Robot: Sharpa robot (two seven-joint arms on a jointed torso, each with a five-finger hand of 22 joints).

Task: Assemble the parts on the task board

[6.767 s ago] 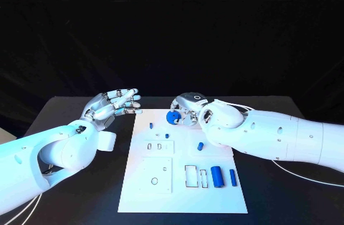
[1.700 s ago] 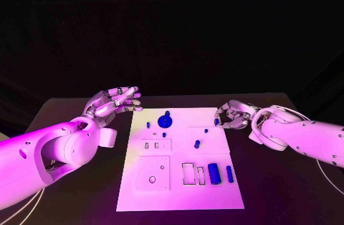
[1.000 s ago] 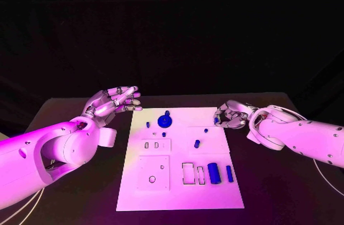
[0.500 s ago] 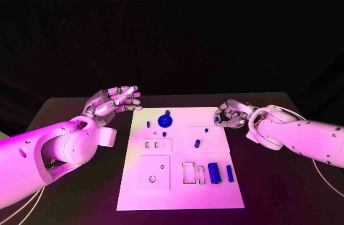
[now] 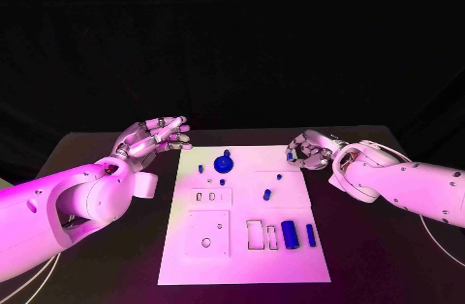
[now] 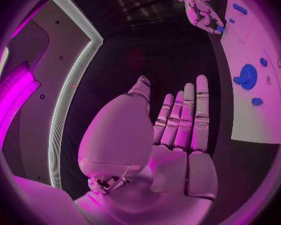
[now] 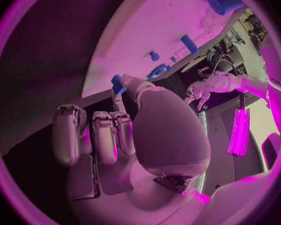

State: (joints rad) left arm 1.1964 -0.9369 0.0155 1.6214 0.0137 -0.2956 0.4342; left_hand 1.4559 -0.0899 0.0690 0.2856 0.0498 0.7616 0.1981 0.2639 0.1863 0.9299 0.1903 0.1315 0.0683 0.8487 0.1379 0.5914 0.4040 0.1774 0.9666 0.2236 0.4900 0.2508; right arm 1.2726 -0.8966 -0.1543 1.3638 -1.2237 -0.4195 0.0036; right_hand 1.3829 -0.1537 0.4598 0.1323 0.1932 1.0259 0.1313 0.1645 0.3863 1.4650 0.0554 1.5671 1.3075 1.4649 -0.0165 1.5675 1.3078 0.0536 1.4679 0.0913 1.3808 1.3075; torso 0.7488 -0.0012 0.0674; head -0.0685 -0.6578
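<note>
Your right hand [image 5: 312,150] pinches a small blue peg [image 5: 291,156] between thumb and fingertip, just off the far right edge of the white rectangular task board [image 5: 242,250]. The board lies toward the robot's left of that hand, so the peg's seat, whichever recess it is, lies that way; I cannot tell the peg's long axis for certain. Your left hand [image 5: 155,137] hangs empty, fingers spread, beside the board's far left corner. The round blue gear [image 5: 223,162] sits between the two hands, and two blue cylinders [image 5: 298,235] lie on the board nearer the robot.

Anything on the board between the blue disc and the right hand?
In the head view, only bare task board lies between the blue disc and the right hand, which pinches a small blue part.
</note>
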